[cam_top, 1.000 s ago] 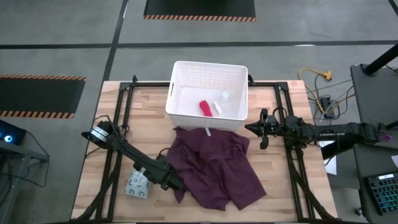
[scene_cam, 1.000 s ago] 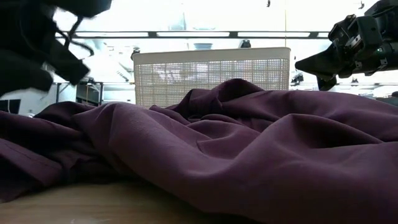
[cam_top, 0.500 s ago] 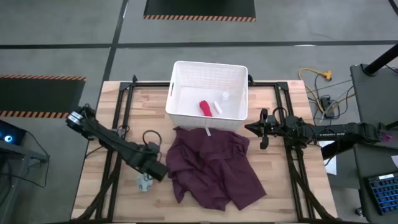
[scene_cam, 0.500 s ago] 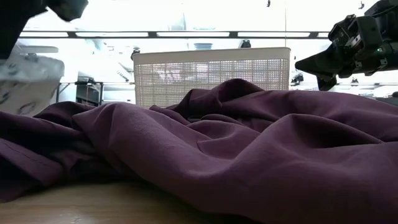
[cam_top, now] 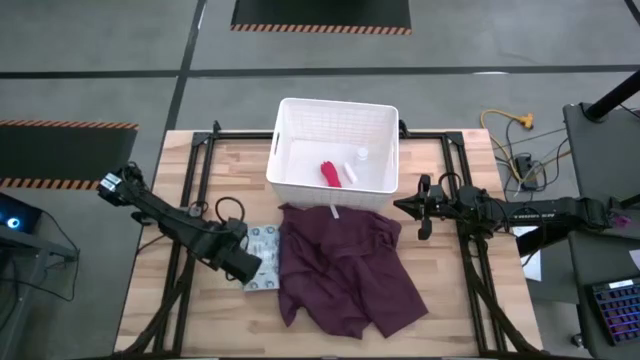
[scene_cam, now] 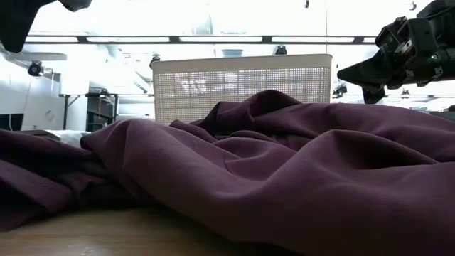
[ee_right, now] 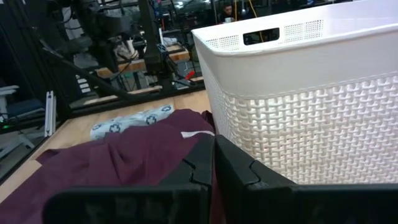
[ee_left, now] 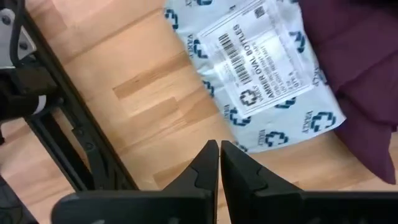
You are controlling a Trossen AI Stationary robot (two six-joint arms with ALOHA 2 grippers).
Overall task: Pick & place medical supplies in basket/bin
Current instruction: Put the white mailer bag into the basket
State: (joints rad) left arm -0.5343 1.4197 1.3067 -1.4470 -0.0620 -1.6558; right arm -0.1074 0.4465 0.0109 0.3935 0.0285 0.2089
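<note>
One patterned packet (cam_top: 263, 271) lies flat on the table just beside the left tool (cam_top: 243, 267); its fingers pressed together, empty.

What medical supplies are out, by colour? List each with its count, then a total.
Red: 1, the red item in the basket
White: 2, the white stick and white bottle in the basket
Pale patterned: 1, the packet on the table
Total: 4
</note>
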